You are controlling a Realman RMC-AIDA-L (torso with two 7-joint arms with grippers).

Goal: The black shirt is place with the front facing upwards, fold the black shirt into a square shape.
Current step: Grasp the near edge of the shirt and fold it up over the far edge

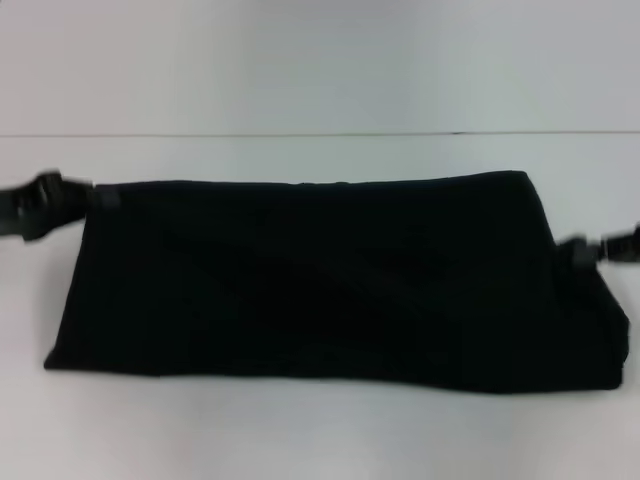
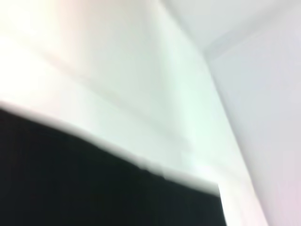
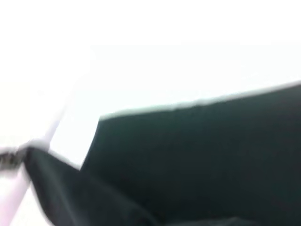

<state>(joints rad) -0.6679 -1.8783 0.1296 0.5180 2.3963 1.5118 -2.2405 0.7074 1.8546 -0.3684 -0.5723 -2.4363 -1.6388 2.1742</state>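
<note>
Across the middle of the white tabletop [image 1: 320, 440] I see the black shirt [image 1: 330, 285] held out as a long band, no lettering showing, so I judge a lengthwise fold is under way and the ends must come inward to make a square. My left gripper [image 1: 72, 198] sits at the band's far left corner, my right gripper [image 1: 588, 250] at its right end, each touching cloth. The right one is pinching the fabric; whether the left is pinching it or merely beside it, I cannot tell, as its fingers are not resolved.
</note>
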